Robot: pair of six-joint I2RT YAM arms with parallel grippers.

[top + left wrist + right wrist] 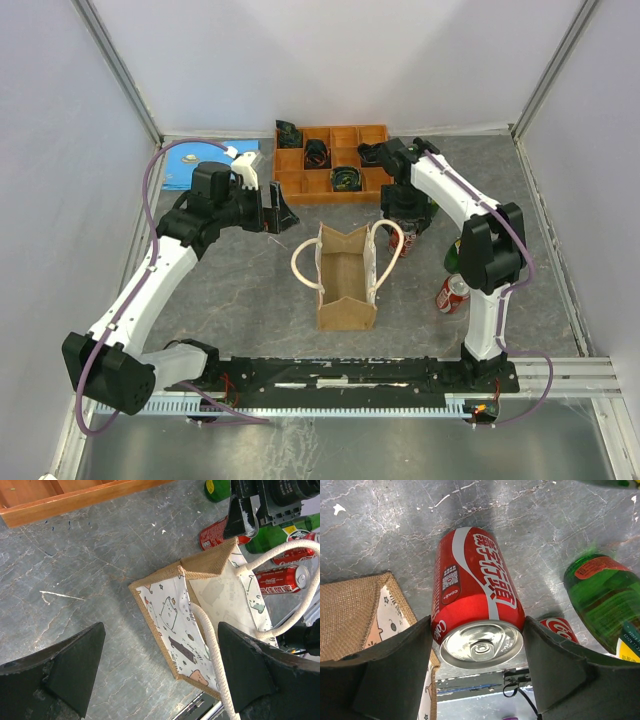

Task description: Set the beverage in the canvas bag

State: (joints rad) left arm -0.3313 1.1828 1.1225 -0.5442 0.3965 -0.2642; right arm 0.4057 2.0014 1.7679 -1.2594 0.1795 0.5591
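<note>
The right gripper (477,626) was seen clamped on a red cola can (475,580), one dark finger pressed to each side and the silver top facing the wrist camera. Whether the can was resting on the table (250,290) or raised off it could not be told. Just left of the can in that view, a burlap corner of the canvas bag (350,610) was caught, with its printed outer side showing. At the right edge of the same view a green bottle (600,600) was seen, and a second red can (560,628) peeked out behind the right finger.

From above, the bag was found standing upright at the centre of the frame, mouth open to the top, its cream rope handles (305,265) looped out to either side. The right gripper was placed just up and right of the bag, close to the right-hand handle.

The left gripper (160,675) was held wide apart with nothing between its fingers, up and left of the bag in the top view. The orange wooden tray (330,165) was noted at the upper middle, just behind the bag
</note>
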